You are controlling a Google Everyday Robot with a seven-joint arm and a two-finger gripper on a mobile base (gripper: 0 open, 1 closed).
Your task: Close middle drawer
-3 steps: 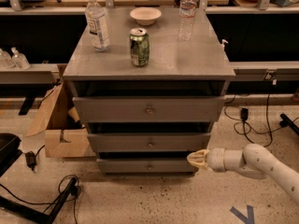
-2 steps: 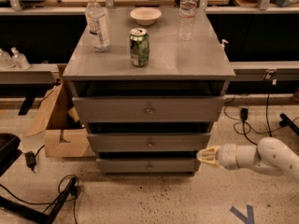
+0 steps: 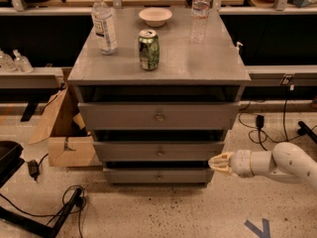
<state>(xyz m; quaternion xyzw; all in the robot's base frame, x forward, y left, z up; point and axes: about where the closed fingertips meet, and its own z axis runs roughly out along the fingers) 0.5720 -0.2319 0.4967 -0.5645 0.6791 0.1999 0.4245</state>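
Observation:
A grey wooden cabinet (image 3: 158, 68) has three drawer fronts stacked one under another, each with one small round knob. The middle drawer (image 3: 159, 151) has the medium-width front, with a dark gap above it. My gripper (image 3: 220, 162), cream-tipped on a white arm, is low at the right. It sits just off the right end of the middle and bottom drawer fronts, pointing left. It holds nothing that I can see.
On the cabinet top stand a green can (image 3: 149, 49), two water bottles (image 3: 104, 24) (image 3: 199, 7) and a white bowl (image 3: 155, 16). A cardboard box (image 3: 69, 143) stands at the left. Cables (image 3: 69, 202) lie on the speckled floor.
My gripper has moved right and slightly up, away from the bottom drawer's right corner. The drawer fronts look the same.

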